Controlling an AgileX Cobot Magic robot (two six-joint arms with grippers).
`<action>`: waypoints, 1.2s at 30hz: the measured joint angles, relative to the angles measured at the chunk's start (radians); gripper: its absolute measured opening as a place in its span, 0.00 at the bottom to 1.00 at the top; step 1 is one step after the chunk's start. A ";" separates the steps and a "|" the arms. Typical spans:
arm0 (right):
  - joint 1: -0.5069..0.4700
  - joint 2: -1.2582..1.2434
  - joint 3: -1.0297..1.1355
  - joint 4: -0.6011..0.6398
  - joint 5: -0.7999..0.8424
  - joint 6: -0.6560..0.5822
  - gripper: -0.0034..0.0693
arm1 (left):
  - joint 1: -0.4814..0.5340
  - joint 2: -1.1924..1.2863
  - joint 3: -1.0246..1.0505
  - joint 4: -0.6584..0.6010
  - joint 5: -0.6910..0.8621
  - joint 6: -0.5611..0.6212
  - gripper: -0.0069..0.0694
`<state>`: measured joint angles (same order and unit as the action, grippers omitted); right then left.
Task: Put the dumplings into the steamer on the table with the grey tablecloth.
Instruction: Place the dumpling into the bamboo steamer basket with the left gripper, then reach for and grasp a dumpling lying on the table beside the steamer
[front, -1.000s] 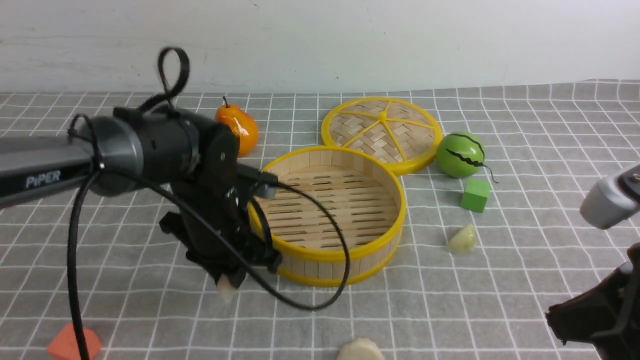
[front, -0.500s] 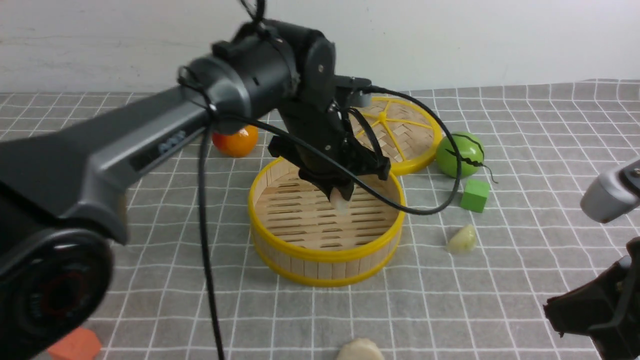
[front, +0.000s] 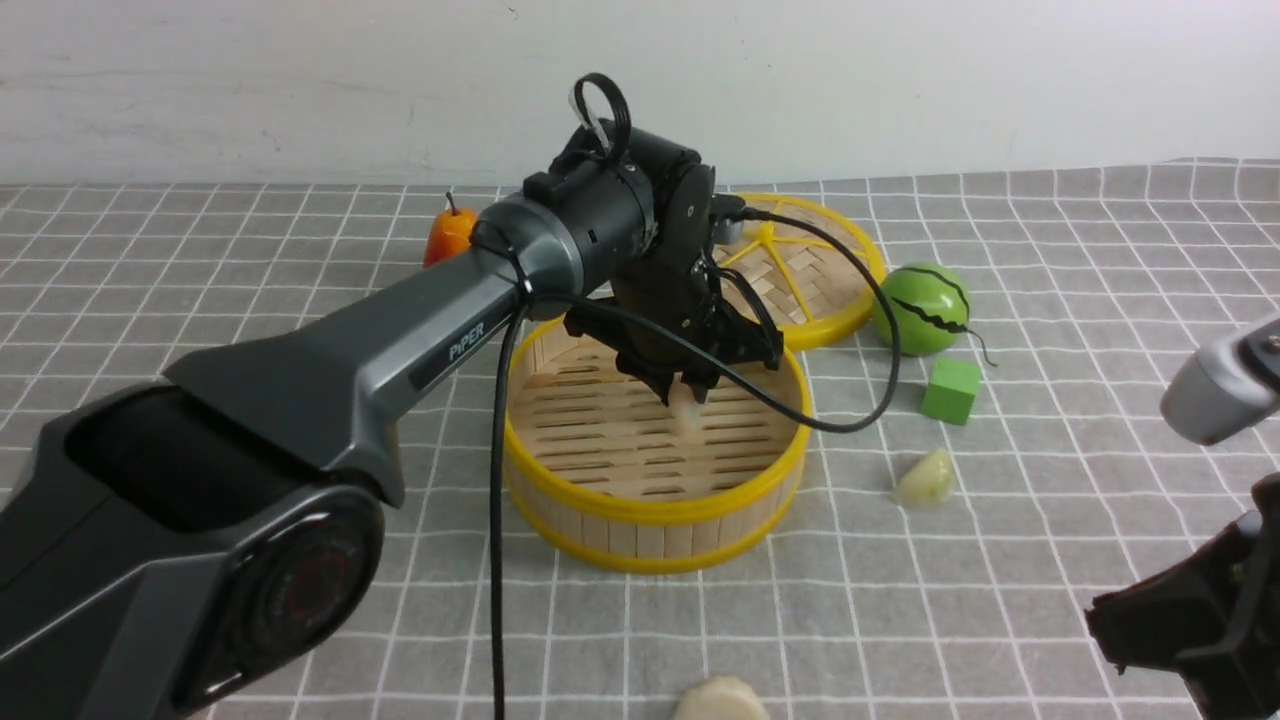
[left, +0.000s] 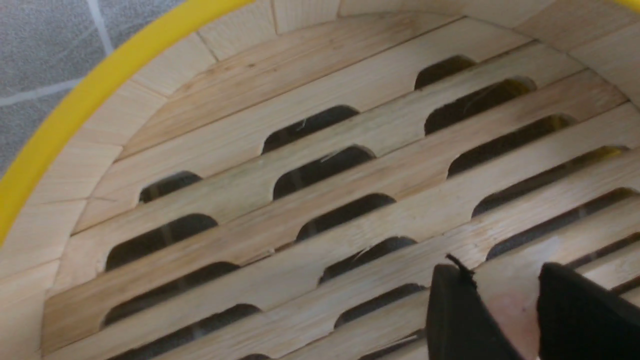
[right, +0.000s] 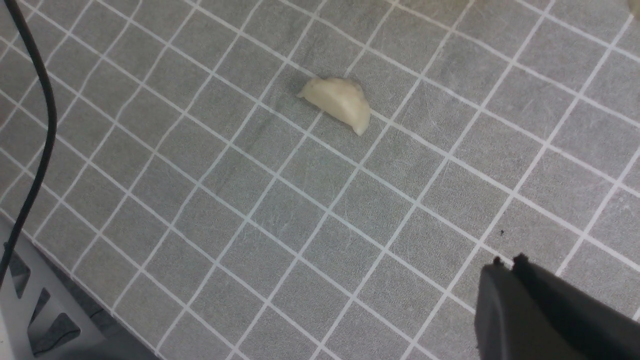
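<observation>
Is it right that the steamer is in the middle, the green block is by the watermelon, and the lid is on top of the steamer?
Not quite: the lid lies behind the steamer, as the front view shows. The steamer is in the middle and the green block is by the watermelon.

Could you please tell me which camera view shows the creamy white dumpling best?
The right wrist view: the dumpling appears whole there, its crescent shape clear on the grey cloth. The front view shows only part of it, cut off by the picture's bottom edge. The left wrist view does not show it.
</observation>
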<state>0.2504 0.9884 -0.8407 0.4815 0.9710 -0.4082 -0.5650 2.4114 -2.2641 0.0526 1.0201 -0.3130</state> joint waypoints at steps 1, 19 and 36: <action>0.000 0.000 -0.001 0.000 0.001 -0.002 0.08 | 0.008 -0.006 0.000 -0.013 0.006 0.000 0.49; 0.334 0.268 -0.314 -0.176 0.203 -0.059 0.08 | 0.062 -0.644 0.076 0.009 0.223 0.111 0.25; 0.459 0.561 -0.368 -0.292 0.094 -0.137 0.20 | 0.062 -1.410 1.058 0.077 0.185 0.040 0.07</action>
<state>0.7090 1.5495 -1.2087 0.1899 1.0650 -0.5456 -0.5029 1.0012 -1.2061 0.1301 1.2053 -0.2731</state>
